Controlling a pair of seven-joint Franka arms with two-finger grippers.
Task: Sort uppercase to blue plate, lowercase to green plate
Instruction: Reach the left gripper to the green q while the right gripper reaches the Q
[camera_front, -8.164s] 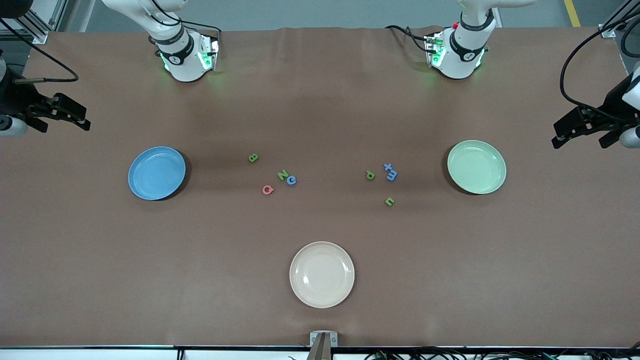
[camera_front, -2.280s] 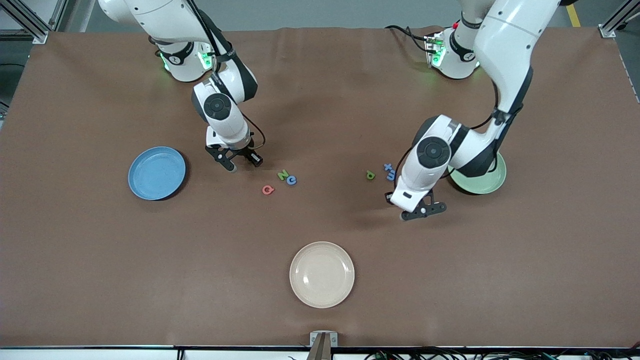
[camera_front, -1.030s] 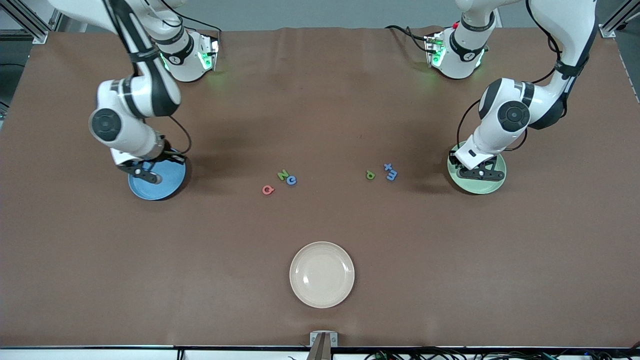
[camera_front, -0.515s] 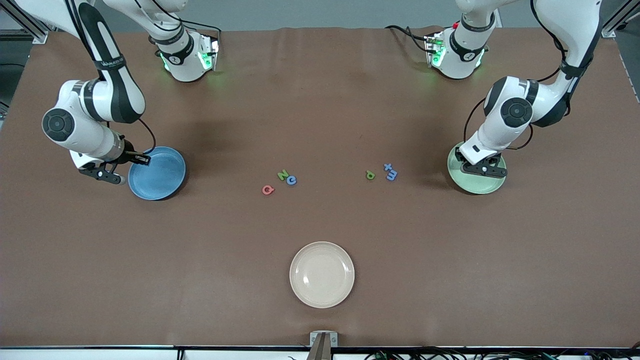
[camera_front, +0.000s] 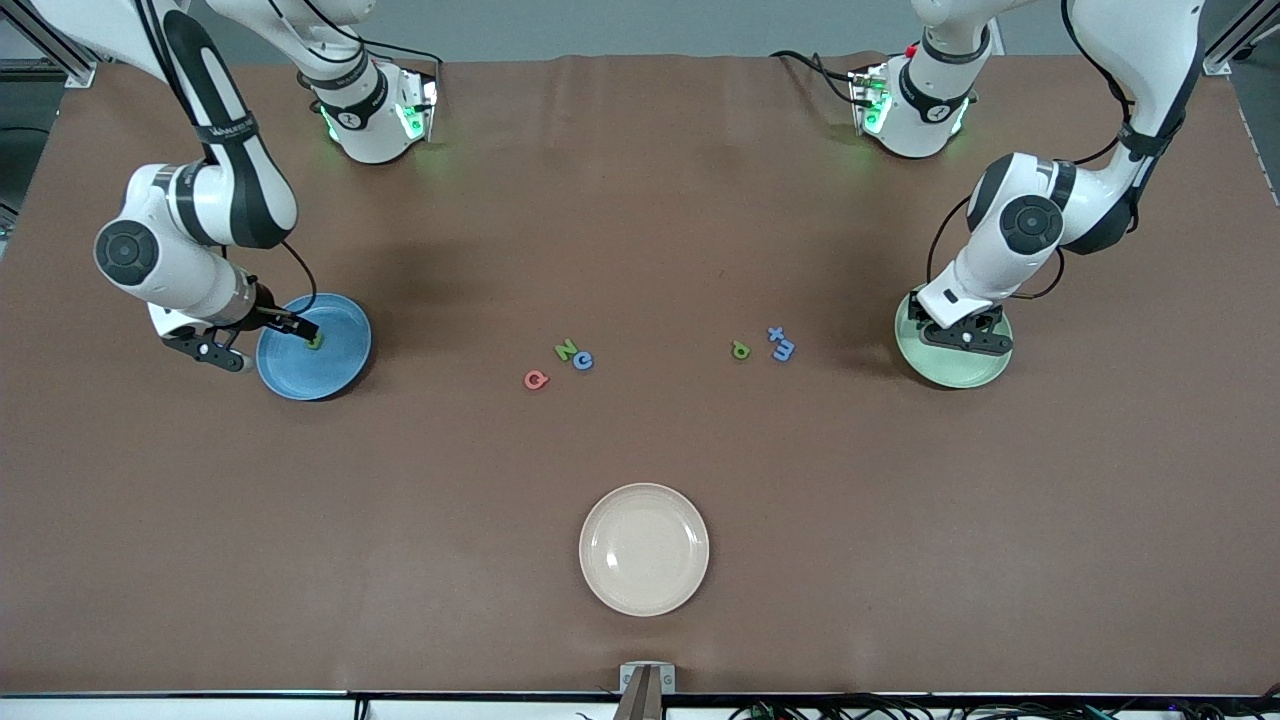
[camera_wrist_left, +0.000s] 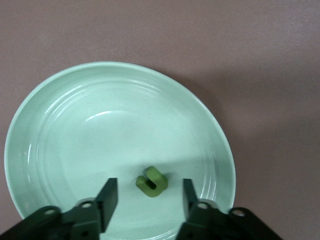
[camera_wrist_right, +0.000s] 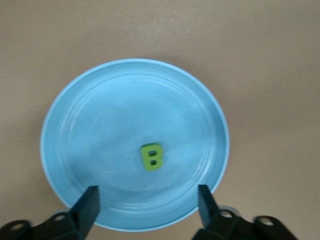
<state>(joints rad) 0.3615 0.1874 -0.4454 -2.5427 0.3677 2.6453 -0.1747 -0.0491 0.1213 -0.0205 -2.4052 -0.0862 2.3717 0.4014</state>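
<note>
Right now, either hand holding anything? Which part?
Nothing. Both hands are open: the right hand over the B lying in the blue plate, the left hand over the u in the green plate.

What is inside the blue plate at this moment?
One green B lies flat in the blue plate, free of the open right gripper above it. The wrist view shows the whole dish, so nothing is hidden. In the front view the gripper covers part of the plate's rim.
</note>
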